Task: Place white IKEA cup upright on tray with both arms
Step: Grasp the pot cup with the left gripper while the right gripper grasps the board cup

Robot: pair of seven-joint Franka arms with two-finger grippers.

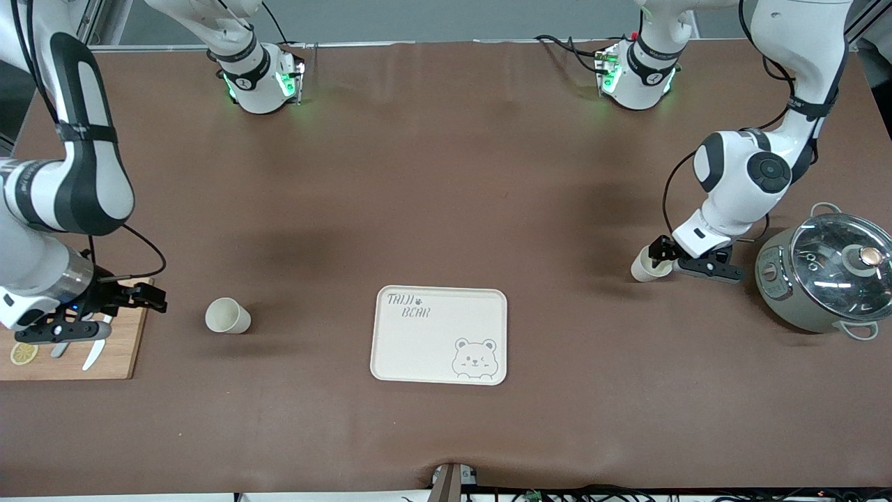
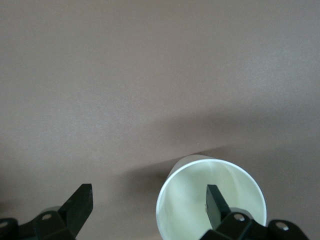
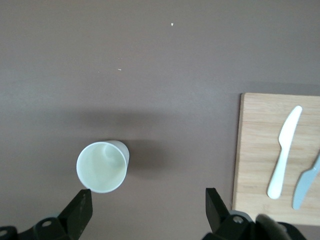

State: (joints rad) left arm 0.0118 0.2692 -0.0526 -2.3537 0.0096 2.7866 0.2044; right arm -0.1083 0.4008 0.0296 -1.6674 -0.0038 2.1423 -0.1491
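Grasp on the left arm's cup comes first: left gripper (image 1: 660, 259) is low at the small white tapered plastic cup (image 1: 644, 265) standing upright on the brown table (image 1: 446, 174) toward the left arm's end, beside the pot. In the left wrist view the jaws are spread wide, one finger (image 2: 215, 202) dipped inside the cup's (image 2: 210, 200) mouth, the other finger (image 2: 80, 202) well outside the wall; nothing is gripped yet. My read: close on the rim wall, keep the wrist level, lift straight up so the cup stays upright, then carry it to the flat cream-white rectangular tray with a grey bear face (image 1: 440, 335), which sits bare between the two arms.

Right gripper (image 1: 97, 314) hangs over the edge of the wooden cutting board (image 1: 77, 355), jaws wide apart and holding nothing. A second white cup (image 1: 226, 315) stands upright between the board and the tray; in the right wrist view it (image 3: 102, 166) is off to one side of the fingers, so the gripper needs shifting over it.

Obstacles: grey-green electric pot with a glass lid (image 1: 826, 275) sits close to the left arm's wrist, probably tight on the lift-out. On the board lie a white plastic knife (image 3: 284, 152), a second utensil (image 3: 306, 181) only partly visible, and a lemon slice (image 1: 24, 353).
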